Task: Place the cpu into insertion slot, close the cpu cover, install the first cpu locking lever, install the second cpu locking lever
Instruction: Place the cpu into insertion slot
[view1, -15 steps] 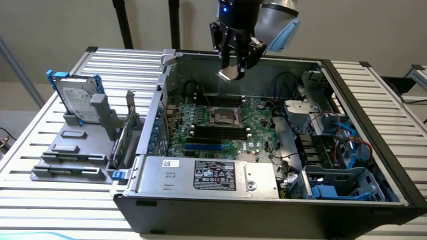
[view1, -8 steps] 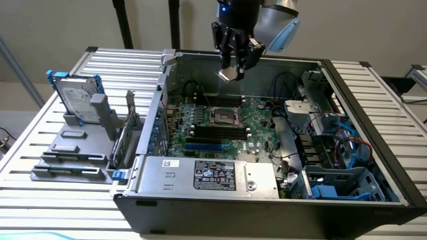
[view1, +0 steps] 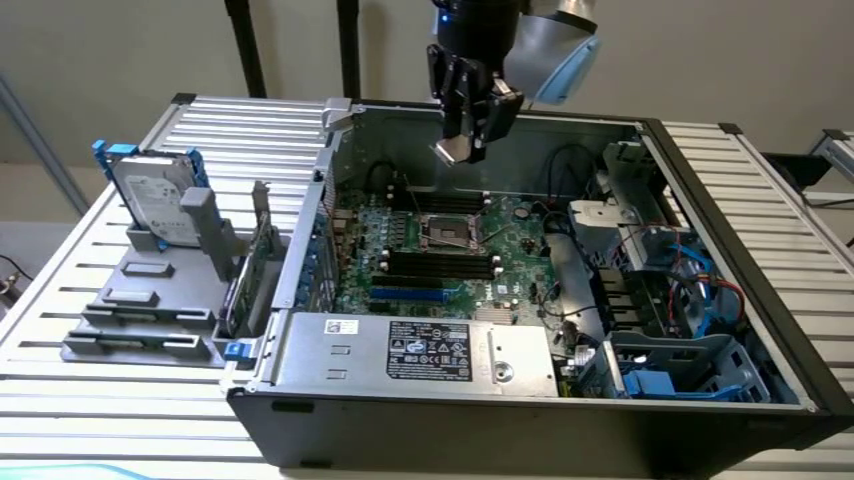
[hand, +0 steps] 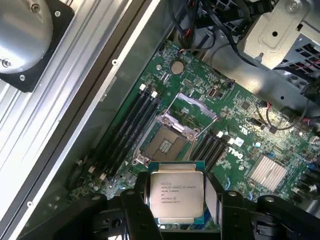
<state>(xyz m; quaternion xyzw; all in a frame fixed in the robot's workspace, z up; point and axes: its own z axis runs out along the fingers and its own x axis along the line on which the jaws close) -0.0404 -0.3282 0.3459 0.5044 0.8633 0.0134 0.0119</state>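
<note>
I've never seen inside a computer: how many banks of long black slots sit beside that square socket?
2: one bank on one side of the socket, a second bank on the opposite side. The cpu in front may hide more.

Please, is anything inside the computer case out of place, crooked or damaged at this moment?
Nothing stands out. The cpu is clamped in the gripper above the board. The insertion slot lies empty, and the cpu cover stands swung open at its edge. No damage or loose parts show.
</note>
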